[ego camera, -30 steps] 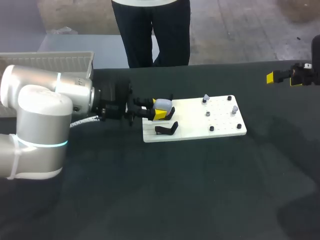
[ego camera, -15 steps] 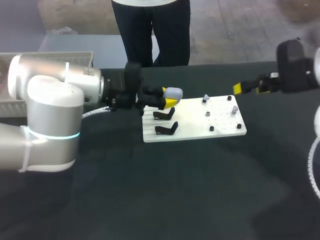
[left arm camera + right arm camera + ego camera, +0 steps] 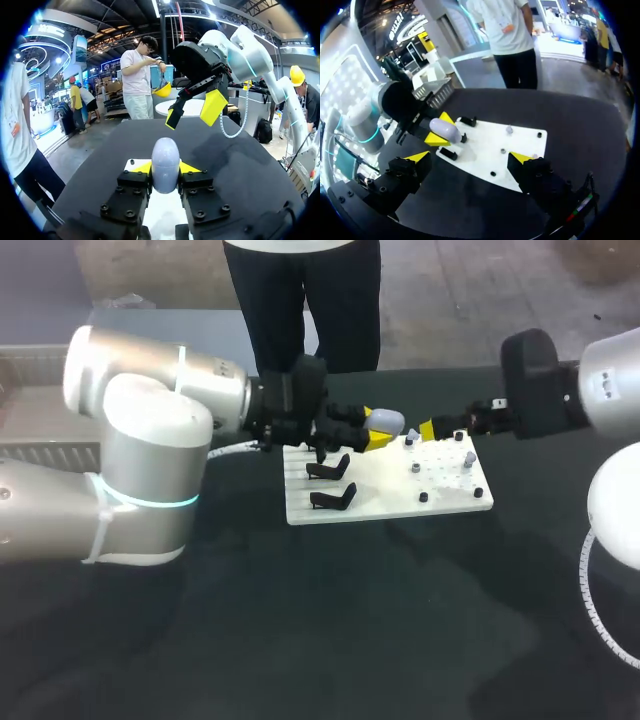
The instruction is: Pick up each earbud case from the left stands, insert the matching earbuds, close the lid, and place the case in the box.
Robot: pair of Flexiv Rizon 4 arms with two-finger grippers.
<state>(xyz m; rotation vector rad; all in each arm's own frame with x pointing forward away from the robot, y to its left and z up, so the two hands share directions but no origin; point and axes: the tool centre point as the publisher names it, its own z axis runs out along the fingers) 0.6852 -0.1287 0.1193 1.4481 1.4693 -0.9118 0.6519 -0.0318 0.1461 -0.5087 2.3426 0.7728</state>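
Your white board (image 3: pixel 385 502) lies on the bench (image 3: pixel 330 620) with two black stands (image 3: pixel 333 499) at its left end. Just past them, your left hand (image 3: pixel 372 438) clamps the earbud case (image 3: pixel 386 421), a smooth, pale grey oval, above the board. Your right hand (image 3: pixel 440 427), fingers spread wide, faces it. Farther off is the slatted box (image 3: pixel 438 93), its contents hidden.

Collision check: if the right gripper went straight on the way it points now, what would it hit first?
Most likely the earbud case held in the left gripper, which faces the right gripper just ahead. Their heights are hard to compare, so a near miss is possible.
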